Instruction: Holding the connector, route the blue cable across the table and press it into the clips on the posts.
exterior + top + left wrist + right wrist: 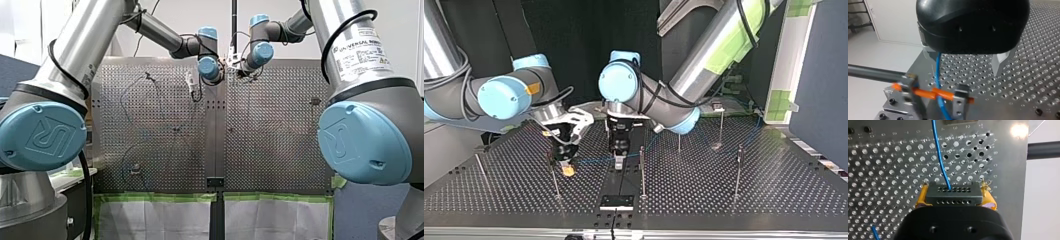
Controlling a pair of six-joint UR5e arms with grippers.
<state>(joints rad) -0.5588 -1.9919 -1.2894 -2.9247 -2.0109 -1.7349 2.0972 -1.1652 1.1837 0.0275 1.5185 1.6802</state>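
Right hand [955, 198] clamping connector [953, 194], left hand [964, 62] straddling blue cable [937, 72]

Silver perforated metal table [270, 125]; beyond its far edge, plain white wall [190, 14]; below its near edge, white sheets bordered with green tape [155, 217]; beside it, blue-grey partition panel [821, 75].

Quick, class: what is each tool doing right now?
Left tool: open, blue cable running through it.
Right tool: closed on the connector.
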